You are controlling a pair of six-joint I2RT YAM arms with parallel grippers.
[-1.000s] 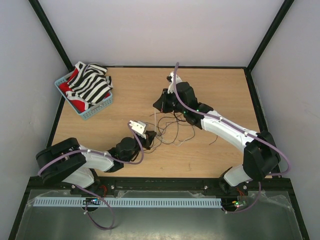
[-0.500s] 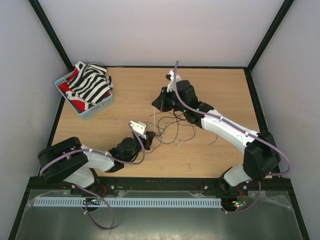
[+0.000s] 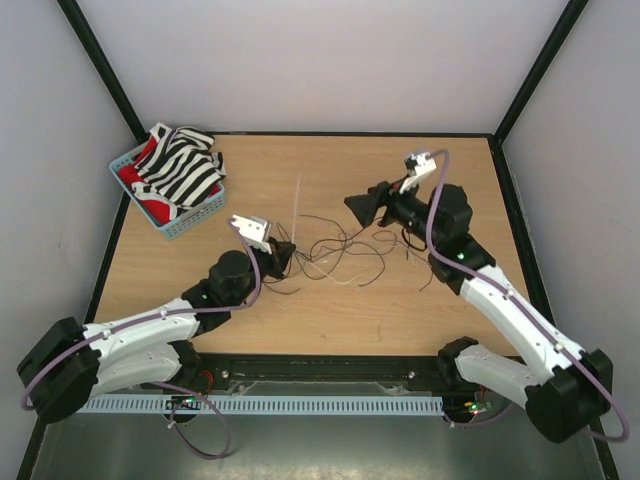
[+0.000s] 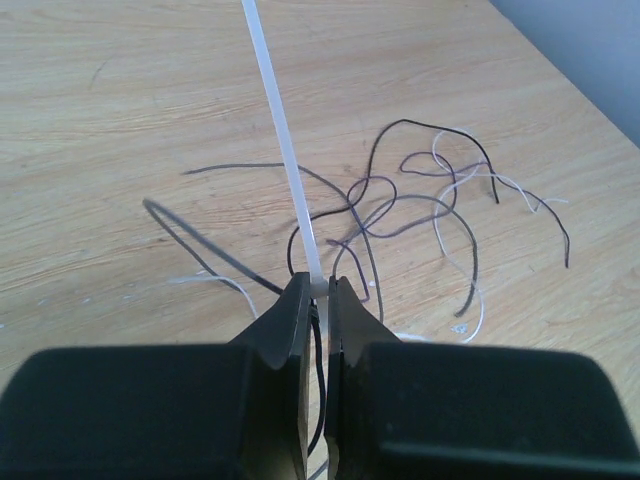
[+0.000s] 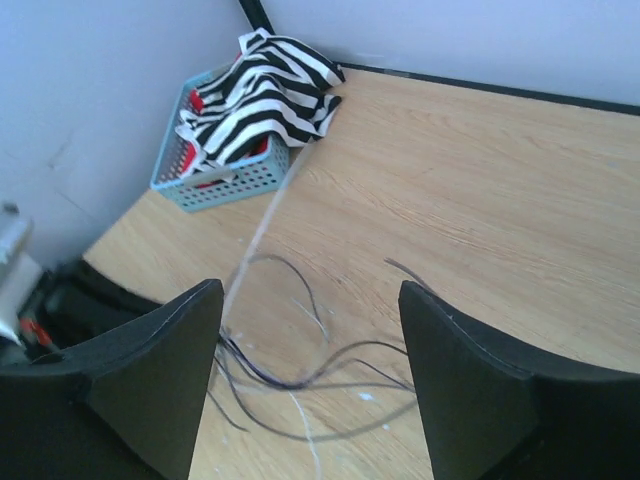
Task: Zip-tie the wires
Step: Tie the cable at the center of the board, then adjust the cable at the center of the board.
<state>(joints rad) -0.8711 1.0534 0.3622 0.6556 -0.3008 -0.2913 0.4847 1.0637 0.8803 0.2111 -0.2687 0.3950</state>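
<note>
The wires [image 3: 345,255] lie as a loose tangle of thin dark and pale strands on the wooden table [image 3: 400,310], between the two arms. My left gripper [image 3: 285,252] is shut on a white zip tie [image 4: 290,160] at the tangle's left end. In the left wrist view a dark wire also runs between its jaws. The tie's strap [image 3: 298,205] sticks out free toward the back of the table. My right gripper [image 3: 352,205] hovers above the wires' right part, open wide with nothing between its fingers [image 5: 425,340]. The wires [image 5: 300,380] lie below it.
A light blue basket [image 3: 190,222] stands at the back left corner, holding a black-and-white striped cloth [image 3: 180,165] and something red. Dark frame posts and pale walls enclose the table. The black rail with the arm bases runs along the near edge.
My right gripper has opened, let go of the zip tie strap and pulled back to the right. My left gripper has moved a little farther back, still holding the tie.
</note>
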